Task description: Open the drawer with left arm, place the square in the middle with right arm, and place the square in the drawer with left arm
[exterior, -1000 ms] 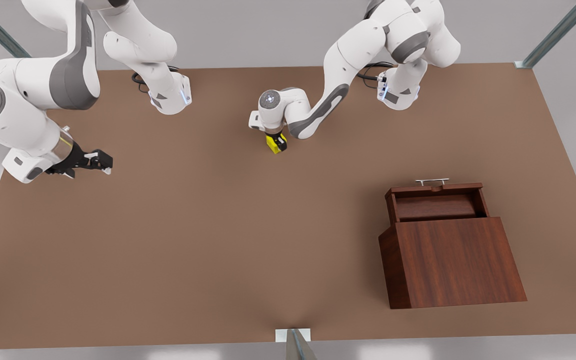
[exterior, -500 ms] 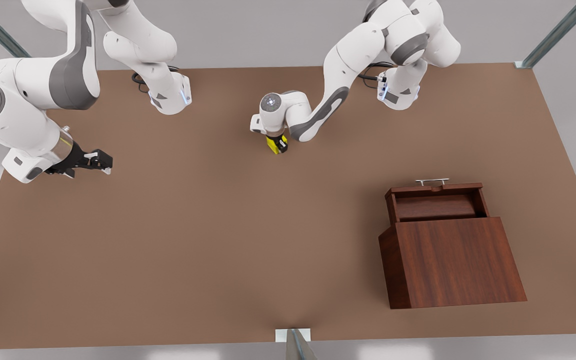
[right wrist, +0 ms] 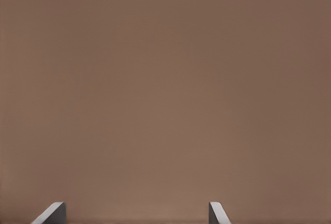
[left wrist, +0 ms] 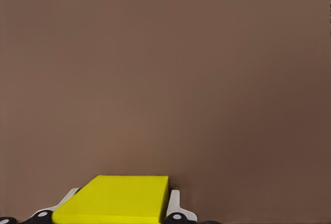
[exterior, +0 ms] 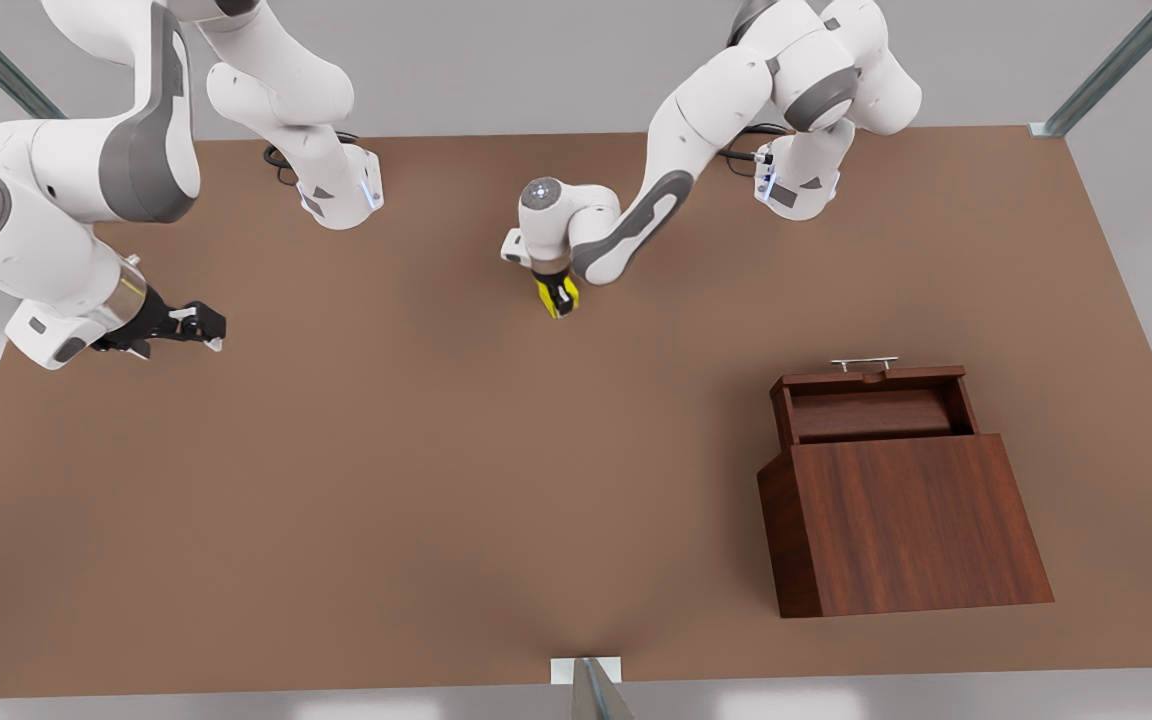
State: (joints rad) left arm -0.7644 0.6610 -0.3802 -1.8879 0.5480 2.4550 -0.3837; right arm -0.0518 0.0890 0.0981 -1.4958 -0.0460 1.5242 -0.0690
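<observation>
Two grippers: one busy, one waiting
Left gripper [exterior: 558, 296]: pinches the cube [exterior: 553, 297] between its fingers [left wrist: 176, 207], down close to the tabletop [exterior: 436, 480]; contact with the surface — cannot tell
Cube: small, bright yellow, in the left wrist view [left wrist: 116, 199] it sits flush between both finger pads; well apart from the cabinet [exterior: 904, 520], off toward the front view's left and farther back on the table than the cabinet
Left arm [exterior: 696, 120]: base at the back edge of the table, behind the cabinet, reaching out toward the front view's left
Drawer [exterior: 874, 402]: pulled out of the cabinet on the side facing the arm bases, inside bare wood
Handle [exterior: 864, 363]: silver bar on the drawer front, on the side away from the cabinet body
Right gripper [exterior: 198, 325]: fingers [right wrist: 51, 213] spread wide apart, holding nothing, over bare tabletop, far from the cabinet near the table edge at the front view's left
Right arm [exterior: 86, 180]: waits, folded over that same edge
Cabinet: dark red-brown wood, slanted top panel, stands on the table at the front view's right
</observation>
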